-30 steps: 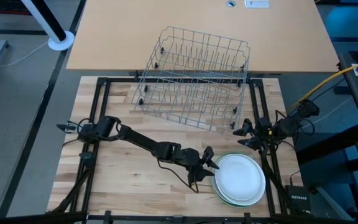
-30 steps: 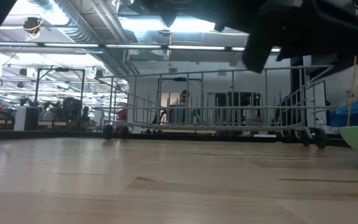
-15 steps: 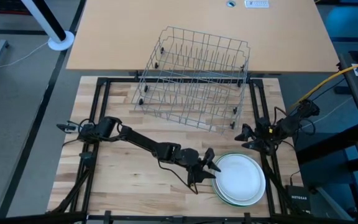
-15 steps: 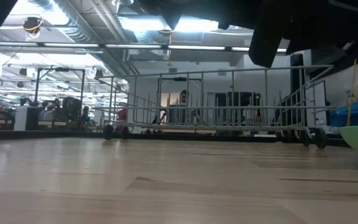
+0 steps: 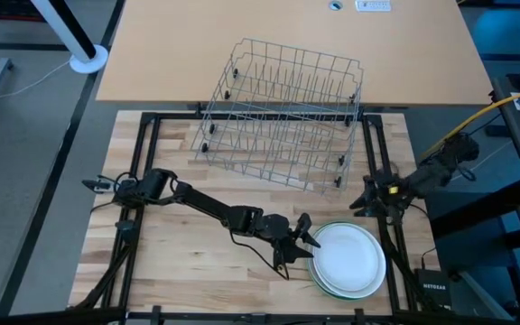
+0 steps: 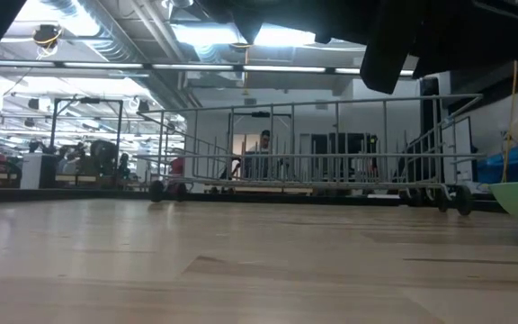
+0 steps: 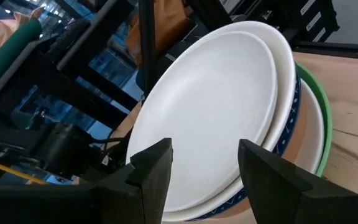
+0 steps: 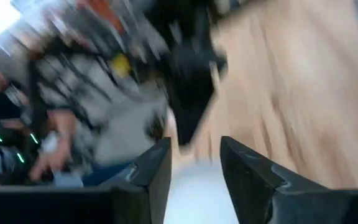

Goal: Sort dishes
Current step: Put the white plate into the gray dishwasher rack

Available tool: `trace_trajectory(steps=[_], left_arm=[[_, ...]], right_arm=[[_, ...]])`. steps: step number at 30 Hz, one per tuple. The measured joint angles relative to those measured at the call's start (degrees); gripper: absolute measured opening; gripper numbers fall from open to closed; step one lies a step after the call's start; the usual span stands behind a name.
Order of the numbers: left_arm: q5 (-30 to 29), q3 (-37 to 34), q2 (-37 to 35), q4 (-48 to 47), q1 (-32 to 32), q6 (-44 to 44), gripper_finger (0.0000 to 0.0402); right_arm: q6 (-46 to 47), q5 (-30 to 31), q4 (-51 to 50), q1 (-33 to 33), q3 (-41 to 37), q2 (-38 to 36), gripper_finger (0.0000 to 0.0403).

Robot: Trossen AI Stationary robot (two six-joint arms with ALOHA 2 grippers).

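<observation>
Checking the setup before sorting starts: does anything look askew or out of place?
The grey wire rack sits skewed, turned against the table edges and straddling the tan desk and the wooden table. The stack of round plates looks neat.

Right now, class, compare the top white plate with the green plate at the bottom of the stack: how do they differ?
The top white plate shows its whole upper face; the green plate shows only a rim, the rest covered. The white plate lies uppermost on the stack; the green plate lies lowest, on the table. The green plate's rim reaches out past the white plate's. Both are round and lie flat.
</observation>
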Motion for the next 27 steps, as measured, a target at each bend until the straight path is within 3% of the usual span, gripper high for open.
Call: trace_trajectory(steps=[11, 19, 27], left_arm=[[0.0, 0.0, 0.0, -0.02, 0.59, -0.02, 0.0175], [0.0, 0.0, 0.0, -0.07, 0.58, -0.02, 0.0175], [0.0, 0.0, 0.0, -0.09, 0.58, 2.24, 0.0175]], right_arm=[[14.89, -18.31, -9.34, 0.02, 4.88, 23.74, 0.0112], [17.71, -19.08, -18.3, 0.02, 7.25, 31.63, 0.0112], [18.58, -19.02, -21.36, 0.02, 7.33, 32.74, 0.0112]])
